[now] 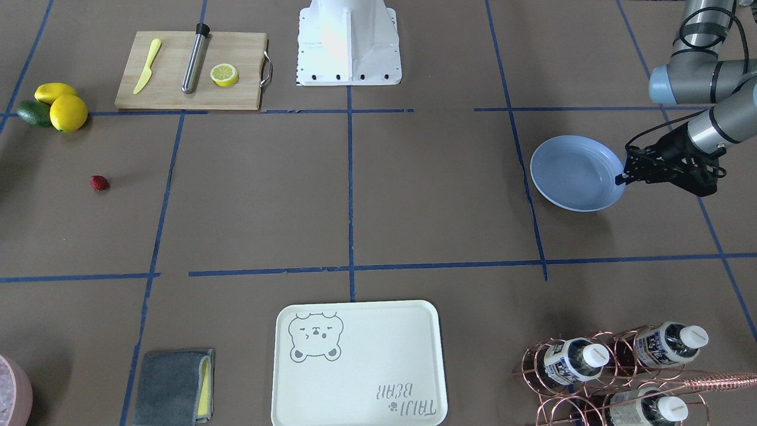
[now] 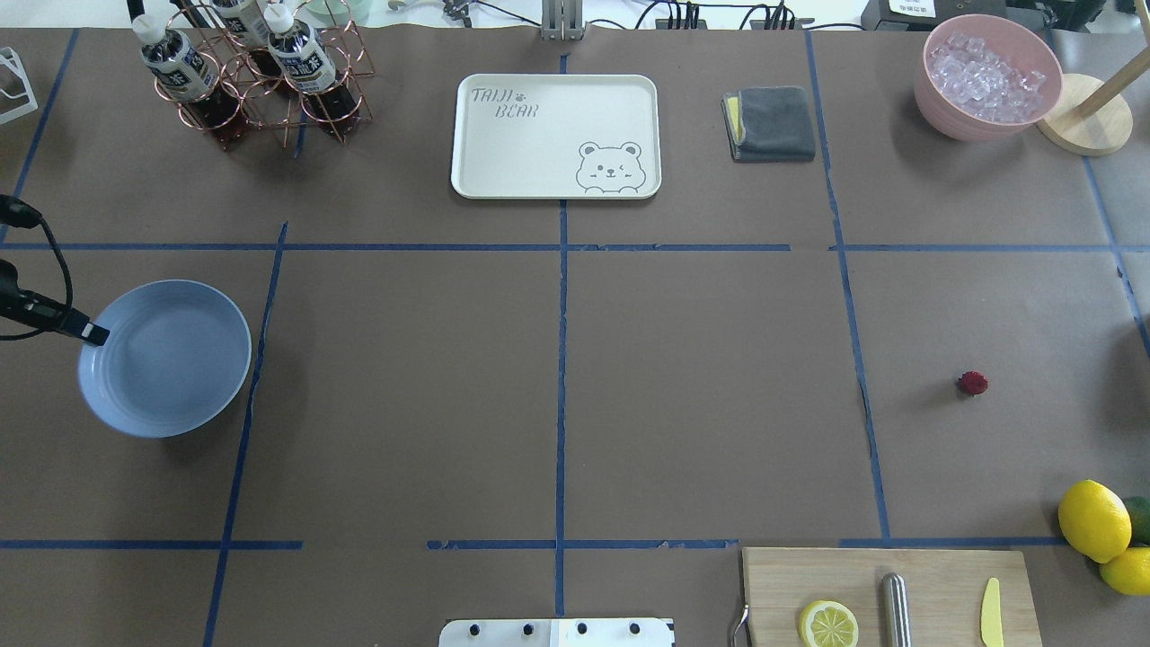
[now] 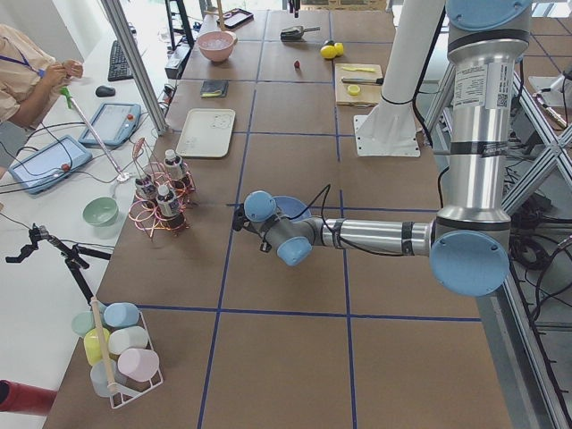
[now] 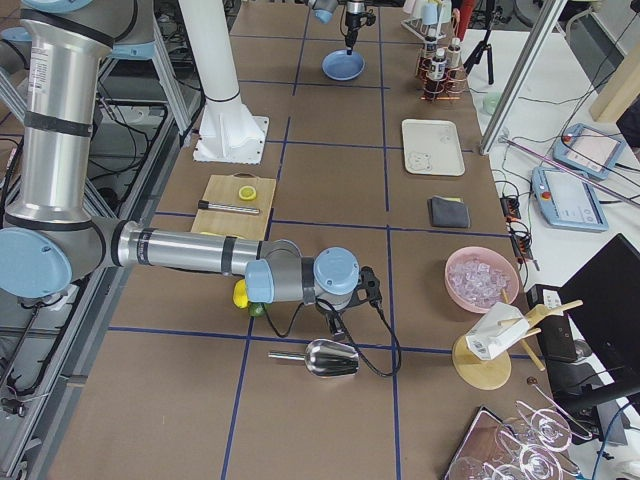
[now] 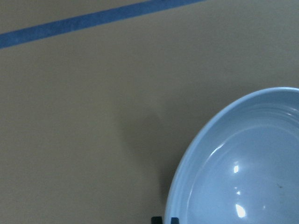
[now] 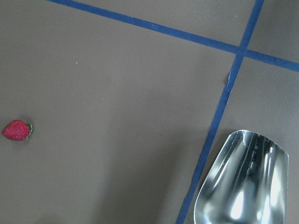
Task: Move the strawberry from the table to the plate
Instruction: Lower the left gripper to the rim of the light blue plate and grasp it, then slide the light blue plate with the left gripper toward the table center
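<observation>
Strawberry (image 1: 99, 183) lying on the table (image 1: 414, 207) near the lemons (image 1: 68, 112), well apart from the blue plate (image 1: 573, 174). Left gripper (image 1: 622, 177) at the plate's rim, fingertips close together; it clamps the rim. Right gripper (image 4: 335, 322) near a metal scoop (image 4: 322, 358); whether released or clenched cannot be told

A glossy light-blue plate (image 5: 243, 158) fills the lower right corner, its rim cut off by the right and bottom edges and small bright glints on its inner face. The rest is brown table (image 5: 70, 121), with one blue tape line (image 5: 93, 18) slanting across the top and a faint shadow left of the plate. At the bottom edge the left gripper (image 5: 165, 220) shows only two black fingertips (image 5: 156, 220), close together, either side of the plate's rim.
</observation>
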